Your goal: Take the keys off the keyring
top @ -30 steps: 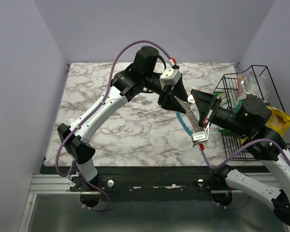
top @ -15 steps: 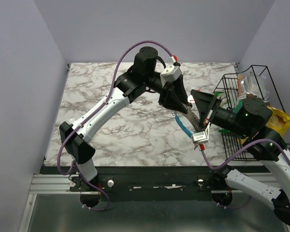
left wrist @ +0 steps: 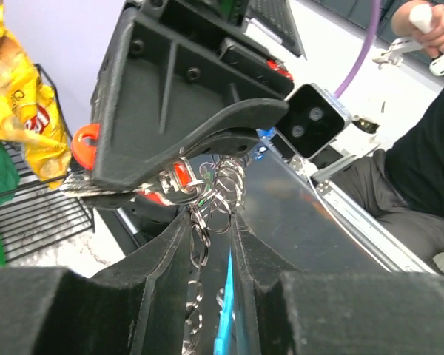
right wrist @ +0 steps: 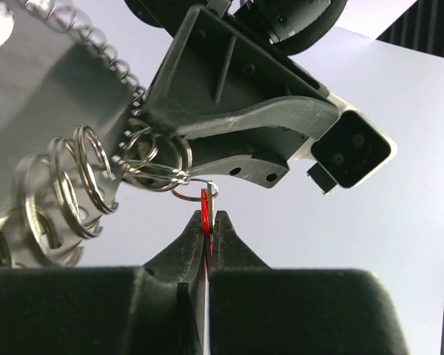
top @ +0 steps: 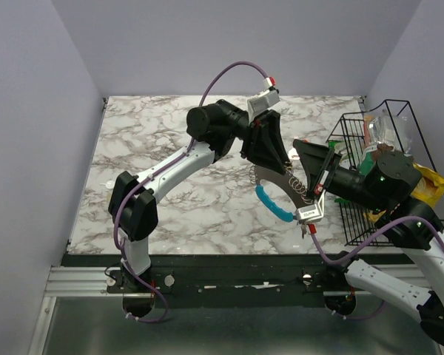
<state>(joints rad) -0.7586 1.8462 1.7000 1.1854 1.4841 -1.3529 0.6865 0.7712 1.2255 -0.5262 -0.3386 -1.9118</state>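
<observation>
Right gripper [right wrist: 206, 220] pinches a red key [right wrist: 205, 200], the keyring [top: 272, 205] just beside it.

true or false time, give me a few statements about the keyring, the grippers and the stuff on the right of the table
1. The right gripper is shut on a red key. True.
2. The keyring lies alone on the table, far from both arms. False: it is up at the tips of the left gripper and the right gripper.
3. A wire basket stands at the right edge of the table. True.
4. The bag in the basket is blue. False: it is yellow.
5. Small metal split rings hang on the keyring. True.
</observation>
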